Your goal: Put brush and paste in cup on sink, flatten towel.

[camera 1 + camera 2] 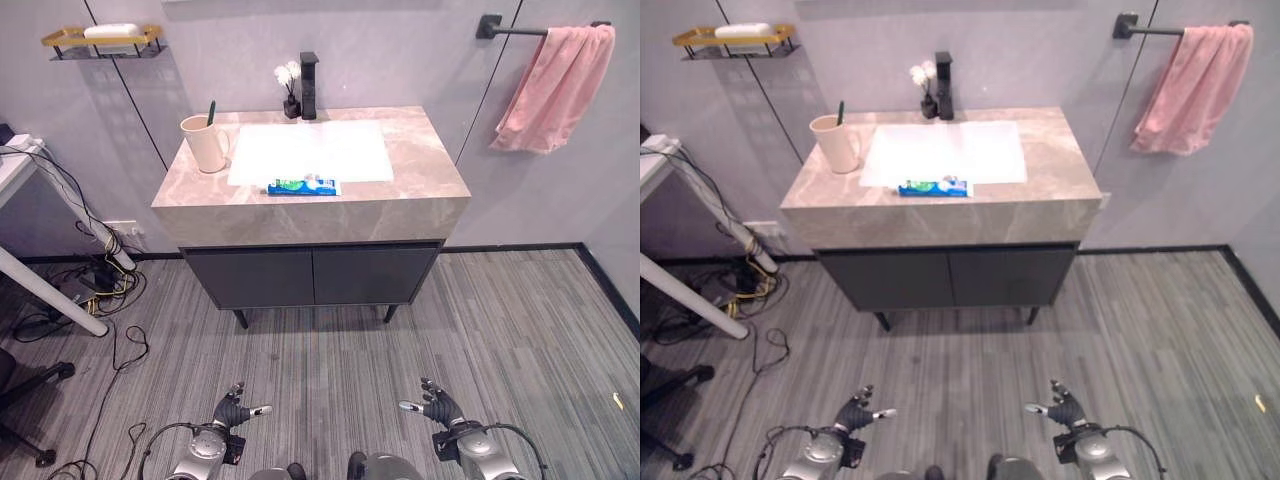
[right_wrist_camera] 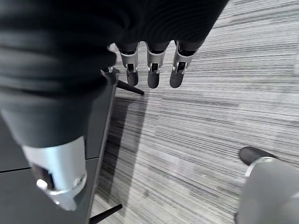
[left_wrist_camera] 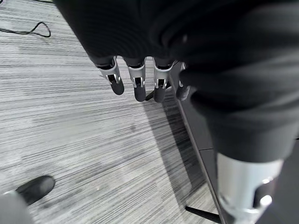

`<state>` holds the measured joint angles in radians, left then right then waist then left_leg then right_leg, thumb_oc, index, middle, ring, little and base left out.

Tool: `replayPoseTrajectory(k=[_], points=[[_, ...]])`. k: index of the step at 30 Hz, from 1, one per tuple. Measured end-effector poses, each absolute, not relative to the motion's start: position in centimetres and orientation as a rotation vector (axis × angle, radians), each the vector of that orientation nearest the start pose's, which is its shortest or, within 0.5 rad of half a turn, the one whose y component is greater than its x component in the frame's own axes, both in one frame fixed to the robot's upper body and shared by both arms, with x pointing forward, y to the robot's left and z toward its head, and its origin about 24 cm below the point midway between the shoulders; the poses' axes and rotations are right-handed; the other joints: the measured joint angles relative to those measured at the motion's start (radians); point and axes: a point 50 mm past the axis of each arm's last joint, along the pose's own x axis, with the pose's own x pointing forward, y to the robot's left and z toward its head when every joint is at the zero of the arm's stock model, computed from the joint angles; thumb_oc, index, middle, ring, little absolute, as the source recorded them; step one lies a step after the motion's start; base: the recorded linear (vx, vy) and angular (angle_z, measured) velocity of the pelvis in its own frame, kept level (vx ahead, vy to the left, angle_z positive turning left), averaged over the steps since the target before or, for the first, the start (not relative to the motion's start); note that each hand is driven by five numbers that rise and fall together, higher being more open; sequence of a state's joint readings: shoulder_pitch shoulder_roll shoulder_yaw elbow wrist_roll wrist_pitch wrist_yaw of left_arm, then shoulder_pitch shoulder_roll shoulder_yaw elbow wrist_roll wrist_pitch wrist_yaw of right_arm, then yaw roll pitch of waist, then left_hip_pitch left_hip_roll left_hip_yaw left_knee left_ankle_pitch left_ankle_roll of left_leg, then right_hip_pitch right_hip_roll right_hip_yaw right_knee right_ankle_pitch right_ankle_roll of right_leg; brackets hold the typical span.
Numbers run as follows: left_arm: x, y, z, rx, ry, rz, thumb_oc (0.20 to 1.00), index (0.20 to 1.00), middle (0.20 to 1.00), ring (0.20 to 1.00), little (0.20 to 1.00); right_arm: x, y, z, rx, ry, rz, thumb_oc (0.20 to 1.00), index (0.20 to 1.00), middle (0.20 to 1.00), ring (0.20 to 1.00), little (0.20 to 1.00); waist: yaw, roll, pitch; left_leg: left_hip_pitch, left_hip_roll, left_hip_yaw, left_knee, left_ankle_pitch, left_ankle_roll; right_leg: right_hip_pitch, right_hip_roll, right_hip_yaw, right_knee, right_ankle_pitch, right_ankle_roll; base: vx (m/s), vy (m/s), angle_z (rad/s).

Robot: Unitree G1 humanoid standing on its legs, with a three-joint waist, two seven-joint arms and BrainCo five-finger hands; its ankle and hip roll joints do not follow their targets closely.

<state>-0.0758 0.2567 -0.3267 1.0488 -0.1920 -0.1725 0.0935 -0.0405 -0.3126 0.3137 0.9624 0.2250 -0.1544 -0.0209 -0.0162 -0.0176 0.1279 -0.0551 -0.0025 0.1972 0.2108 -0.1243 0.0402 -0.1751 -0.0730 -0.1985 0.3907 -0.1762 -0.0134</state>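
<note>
Looking down from the head views, we see our left robot hand (image 1: 232, 410) at the bottom left of the frame and our right robot hand (image 1: 437, 405) at the bottom right, both low over the floor (image 1: 330, 350) and well apart from the counter (image 1: 420, 190). Each hangs with fingers straight and loosely spread, holding nothing; the wrist views confirm this, with the left fingers (image 3: 135, 84) and the right fingers (image 2: 152, 74) extended above the striped grey floor.

The counter fills the upper middle of the frame, a marble-patterned top over a dark cabinet (image 1: 310, 275). A white basin (image 1: 310, 150) sits in its centre. The paste (image 1: 303, 186) lies flat on the front rim of the basin, just beside the counter's front edge. The cup (image 1: 205, 143) stands upright on the counter at the basin's left, and the brush (image 1: 211, 112) stands in it, its dark green handle poking above the rim. A black tap (image 1: 308, 85) rises behind the basin, with a small vase of white flowers (image 1: 288, 80) just beside it on the left.

At the upper right, the pink towel (image 1: 555, 90) hangs bunched and crumpled from the right end of a dark rail (image 1: 520, 30). At the upper left, a yellow shelf (image 1: 100, 40) on the wall carries a white object.
</note>
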Motion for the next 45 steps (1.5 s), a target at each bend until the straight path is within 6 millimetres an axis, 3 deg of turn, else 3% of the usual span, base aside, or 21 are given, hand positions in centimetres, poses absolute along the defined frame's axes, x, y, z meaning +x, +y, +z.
replayPoseTrajectory(k=[7, 24, 36, 40, 43, 45], points=[[15.8, 20.1, -13.7, 0.277, 0.856, -0.02, 1.0, 1.0, 1.0, 1.0, 1.0, 15.2, -22.2, -13.4, -0.223, 0.87, 0.003, 1.0, 1.0, 1.0, 1.0, 1.0, 0.0, -0.005, 0.003, 0.007, 0.0, 0.001, -0.002, -0.003, 0.001, 0.002, -0.001, 0.0, 0.006, -0.005, -0.005, 0.03, -0.01, 0.0], [14.4, 19.8, -14.6, 0.33, 0.912, -0.047, 1.0, 1.0, 1.0, 1.0, 1.0, 14.8, -21.7, -13.6, -0.285, 0.869, 0.023, 1.0, 1.0, 1.0, 1.0, 1.0, 0.001, 0.018, -0.054, 0.041, 0.006, 0.005, -0.058, 0.011, -0.006, 0.034, 0.017, -0.001, -0.05, 0.01, -0.014, 0.01, -0.018, 0.0], [13.8, 19.9, -14.8, 0.327, 0.932, -0.041, 1.0, 1.0, 1.0, 1.0, 1.0, 14.9, -21.9, -13.2, -0.33, 0.842, 0.068, 1.0, 1.0, 1.0, 1.0, 1.0, 0.0, 0.032, -0.05, 0.038, 0.014, 0.005, -0.112, 0.038, -0.013, 0.027, 0.036, -0.002, -0.102, 0.028, -0.018, 0.0, -0.061, -0.01], [14.3, 20.0, -14.6, 0.322, 0.912, -0.037, 1.0, 1.0, 1.0, 1.0, 1.0, 15.7, -21.9, -12.6, -0.353, 0.799, 0.092, 1.0, 1.0, 1.0, 1.0, 1.0, 0.0, 0.034, -0.02, -0.004, 0.019, 0.005, -0.09, 0.047, -0.026, -0.003, 0.039, -0.002, -0.104, 0.035, -0.029, -0.01, -0.12, 0.02], [15.3, 20.1, -14.2, 0.322, 0.884, -0.029, 1.0, 1.0, 1.0, 1.0, 1.0, 16.5, -21.6, -12.1, -0.403, 0.765, 0.156, 1.0, 1.0, 1.0, 1.0, 1.0, 0.003, 0.004, 0.034, -0.083, 0.017, 0.003, 0.039, 0.081, -0.084, 0.004, 0.019, 0.002, -0.135, 0.049, -0.056, 0.07, -0.057, 0.07], [15.4, 20.1, -14.2, 0.322, 0.882, -0.03, 1.0, 1.0, 1.0, 1.0, 1.0, 16.5, -21.6, -12.1, -0.426, 0.763, 0.173, 1.0, 1.0, 1.0, 1.0, 1.0, 0.0, 0.0, 0.038, -0.106, 0.022, 0.005, 0.077, 0.078, -0.09, 0.008, 0.017, -0.002, -0.153, 0.06, -0.066, 0.1, 0.055, 0.11]])
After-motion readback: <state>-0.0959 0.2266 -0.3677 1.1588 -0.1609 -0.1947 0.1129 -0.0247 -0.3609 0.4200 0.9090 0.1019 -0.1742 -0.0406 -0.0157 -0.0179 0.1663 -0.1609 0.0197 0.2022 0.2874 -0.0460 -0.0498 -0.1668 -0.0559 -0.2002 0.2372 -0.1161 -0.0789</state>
